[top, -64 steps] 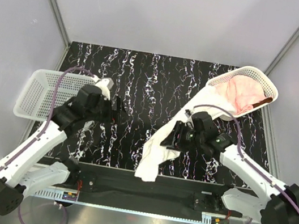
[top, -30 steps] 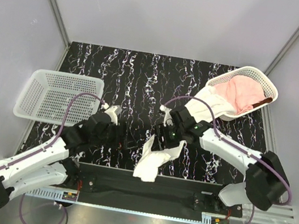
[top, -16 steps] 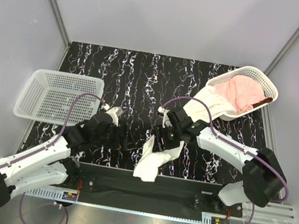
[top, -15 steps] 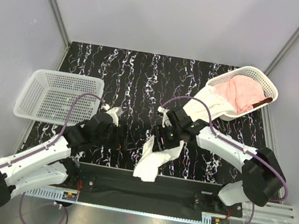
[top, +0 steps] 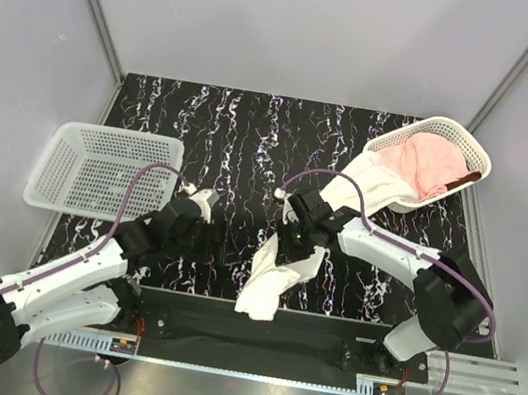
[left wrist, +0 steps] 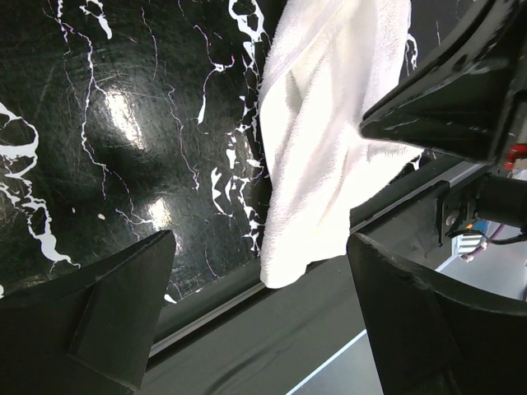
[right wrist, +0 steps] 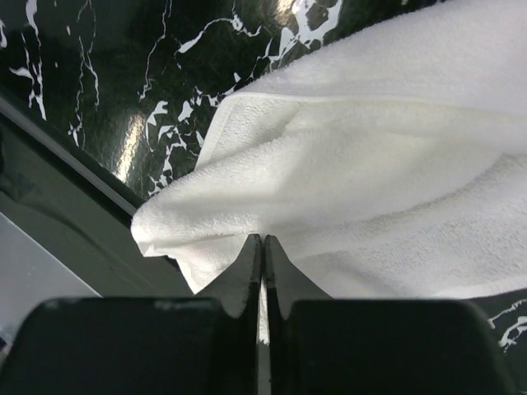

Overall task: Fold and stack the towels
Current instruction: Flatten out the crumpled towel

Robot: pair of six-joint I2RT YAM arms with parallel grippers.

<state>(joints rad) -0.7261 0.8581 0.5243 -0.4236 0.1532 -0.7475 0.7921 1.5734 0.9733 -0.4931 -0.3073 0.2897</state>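
A long white towel (top: 269, 277) trails from the white basket at the back right (top: 474, 157) across the black marble table and hangs over its near edge. My right gripper (top: 286, 247) is shut on a fold of this towel (right wrist: 346, 197) near the near edge. My left gripper (top: 218, 251) is open and empty, low over the table just left of the towel's hanging end (left wrist: 321, 164). A pink towel (top: 422, 163) lies in the back-right basket.
An empty white mesh basket (top: 96, 170) stands at the left edge of the table. The table's near rail (left wrist: 272, 313) runs under the towel's end. The right arm's cable loops over the towel near the right basket.
My right gripper has come down and closed on the white towel. My left arm swung from near the left basket down toward the towel's end.
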